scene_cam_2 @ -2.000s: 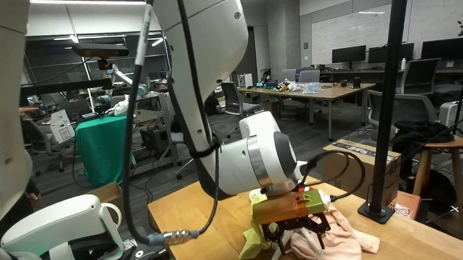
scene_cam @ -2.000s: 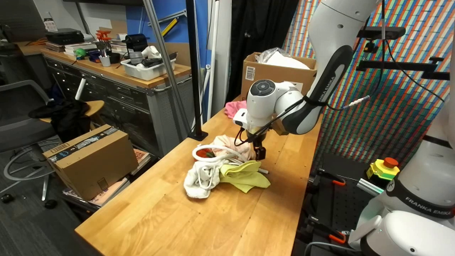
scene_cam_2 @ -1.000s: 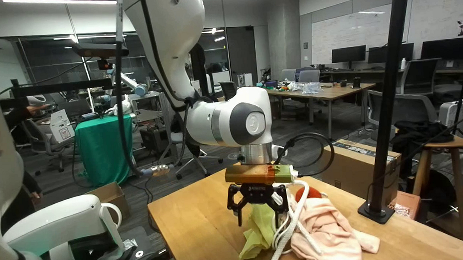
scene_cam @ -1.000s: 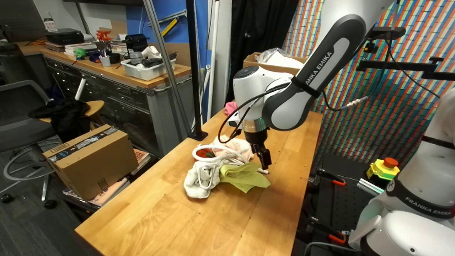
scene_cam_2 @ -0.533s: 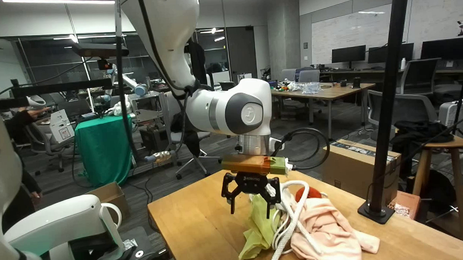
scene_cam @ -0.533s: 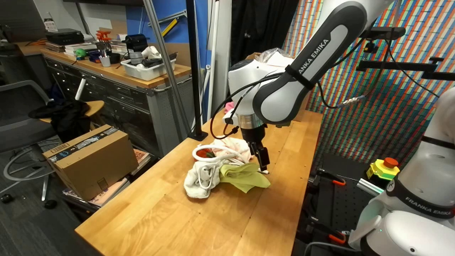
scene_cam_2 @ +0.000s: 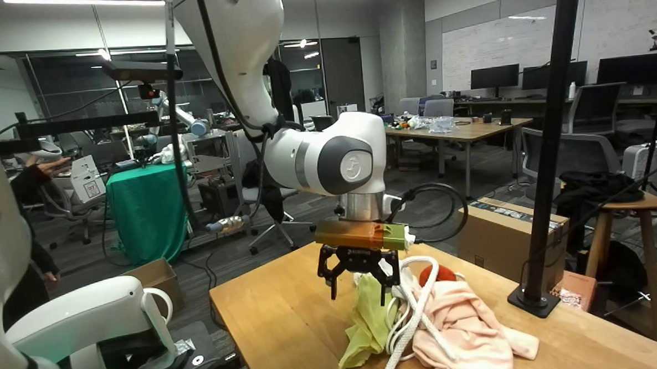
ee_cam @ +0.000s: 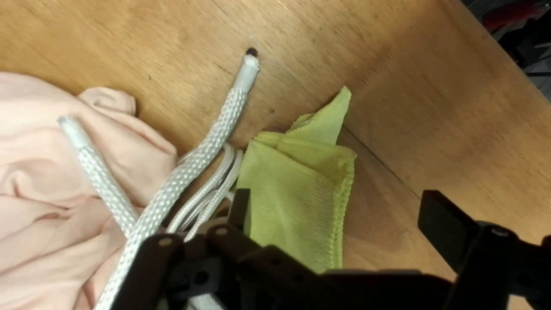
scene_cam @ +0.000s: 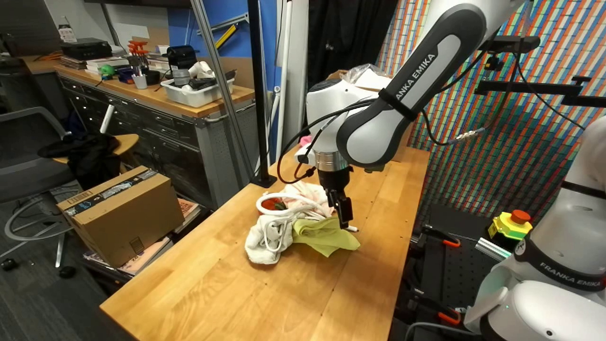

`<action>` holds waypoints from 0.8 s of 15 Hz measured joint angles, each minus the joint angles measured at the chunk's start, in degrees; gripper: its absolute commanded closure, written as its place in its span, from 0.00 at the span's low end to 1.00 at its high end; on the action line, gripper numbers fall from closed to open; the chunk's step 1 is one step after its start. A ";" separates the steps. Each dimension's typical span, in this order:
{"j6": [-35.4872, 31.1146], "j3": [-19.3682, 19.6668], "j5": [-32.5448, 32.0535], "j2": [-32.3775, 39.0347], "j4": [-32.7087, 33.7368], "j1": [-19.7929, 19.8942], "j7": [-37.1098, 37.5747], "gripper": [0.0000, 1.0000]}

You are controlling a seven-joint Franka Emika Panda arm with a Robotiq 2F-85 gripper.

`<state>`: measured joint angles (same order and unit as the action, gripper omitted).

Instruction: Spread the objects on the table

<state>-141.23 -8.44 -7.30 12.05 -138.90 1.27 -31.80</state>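
The step in hand looks like picking up the yellow-green cloth [ee_cam: 288, 202]. To do it well, shift the gripper [scene_cam_2: 359, 301] slightly away from the white rope [ee_cam: 172, 189], so that the finger on that side comes down on cloth alone and leaves the thin cord [ee_cam: 215, 199] out of the pinch. Then lower it until the tips nearly meet the table [scene_cam: 265, 303], squeeze on a fold and lift straight up; soft cloth should bunch easily, but a caught cord would probably drag the rest along. Set the cloth down on bare wood, well apart from the other things.

The gripper is empty, its fingers spread wide, and seems to hover just above the cloth. The cloth lies below and between the fingers: one hangs over its rope-side edge, the other over bare wood. Rope and cord run just beside it on the first finger's side, with the peach cloth [ee_cam: 47, 172] farther out that way. The whitish rag [scene_cam: 258, 246] lies past the yellow-green cloth from the gripper, and the red ball [scene_cam_2: 446, 275] farther off, by the rope's loop.
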 measured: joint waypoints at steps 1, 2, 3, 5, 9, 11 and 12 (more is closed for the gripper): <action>-1.52 0.07 0.02 0.13 -0.25 0.00 0.00 0.00; -2.96 0.17 0.02 0.32 -0.52 0.00 0.00 0.00; -4.38 0.29 0.00 0.59 -0.80 0.00 0.03 0.00; -6.00 0.52 -0.13 1.39 -1.13 0.00 0.06 0.00; -6.70 0.95 -0.40 3.27 -1.14 0.00 0.10 0.26; -6.74 1.06 -0.40 3.91 -1.08 0.03 0.10 0.40; -6.76 1.07 -0.40 4.12 -1.05 0.05 0.11 0.49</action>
<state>-147.99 -7.37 -7.70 16.17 -139.95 1.32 -31.69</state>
